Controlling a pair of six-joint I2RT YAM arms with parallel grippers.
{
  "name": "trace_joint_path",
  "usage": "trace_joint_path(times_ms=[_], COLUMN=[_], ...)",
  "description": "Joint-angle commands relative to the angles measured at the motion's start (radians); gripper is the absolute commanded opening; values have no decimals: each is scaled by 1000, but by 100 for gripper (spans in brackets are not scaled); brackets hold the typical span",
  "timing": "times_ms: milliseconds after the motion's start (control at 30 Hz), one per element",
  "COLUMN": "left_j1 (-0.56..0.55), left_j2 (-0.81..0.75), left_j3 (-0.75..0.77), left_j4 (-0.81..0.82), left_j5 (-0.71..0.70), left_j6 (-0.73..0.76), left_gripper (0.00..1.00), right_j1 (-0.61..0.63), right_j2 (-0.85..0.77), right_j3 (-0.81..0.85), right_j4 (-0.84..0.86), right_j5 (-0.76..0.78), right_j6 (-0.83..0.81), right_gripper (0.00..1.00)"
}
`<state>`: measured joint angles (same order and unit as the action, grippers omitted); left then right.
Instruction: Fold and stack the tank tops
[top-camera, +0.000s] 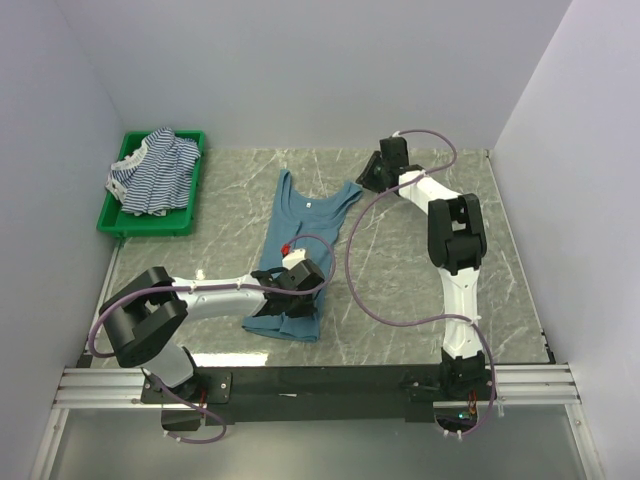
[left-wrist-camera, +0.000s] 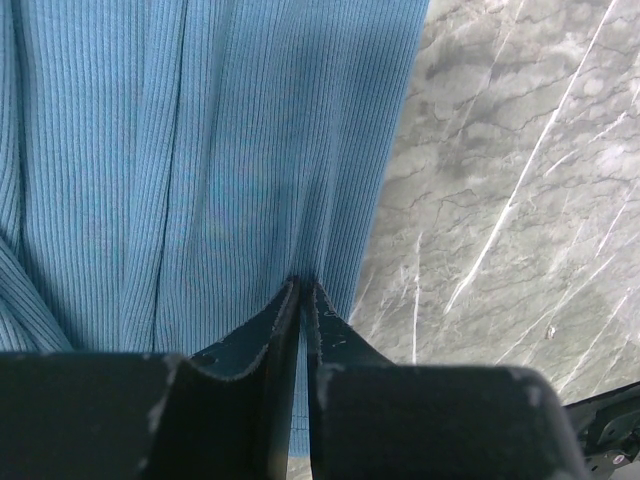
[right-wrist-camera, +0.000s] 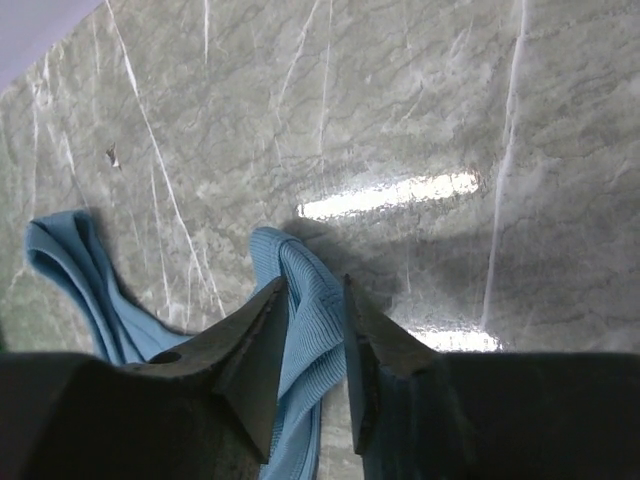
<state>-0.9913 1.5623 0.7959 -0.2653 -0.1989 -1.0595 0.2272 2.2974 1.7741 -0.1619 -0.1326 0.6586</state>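
Marble table (right-wrist-camera: 400, 100) holds teal tank top (top-camera: 305, 215), strap just below right end effector (right-wrist-camera: 314, 285).

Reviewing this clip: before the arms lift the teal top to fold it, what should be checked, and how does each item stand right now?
1. Left gripper pinched shut on the teal tank top, near its edge: ok.
2. Shoulder strap sits between the right gripper's fingers: not yet, it lies just below the fingertips.
3. Right grip firmly closed on the strap: not yet, the gripper is open.
4. Top lying flat: not ok, its lower part is creased and bunched around the left gripper.
5. Other tops out of the way: ok, the striped tops lie in the green bin at the far left.
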Motion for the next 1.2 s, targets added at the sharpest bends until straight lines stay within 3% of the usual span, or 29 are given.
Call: trace_joint_path(times_ms=[0, 133, 367, 767, 900, 1167], left_j1=[3, 5, 5, 6, 5, 5], left_j2=[-5, -11, -11, -24, -18, -10], left_j3=[-7, -14, -15, -23, -29, -49], left_j4=[8, 14, 9, 8, 12, 37], left_j5=[6, 12, 12, 15, 21, 39], left_j6=[10, 13, 16, 16, 18, 15], left_gripper=[13, 13, 13, 13, 13, 11], right_j1=[20, 20, 20, 29, 29, 44], right_j2=[19, 7, 25, 33, 17, 43], right_j3=[68, 42, 45, 50, 64, 225], right_j4=[-48, -48, -51, -87, -100, -264], right_j5=[59, 82, 47, 57, 59, 131], right_j6=[-48, -85, -94, -48, -17, 13], right_gripper=[38, 51, 54, 30, 8, 4])
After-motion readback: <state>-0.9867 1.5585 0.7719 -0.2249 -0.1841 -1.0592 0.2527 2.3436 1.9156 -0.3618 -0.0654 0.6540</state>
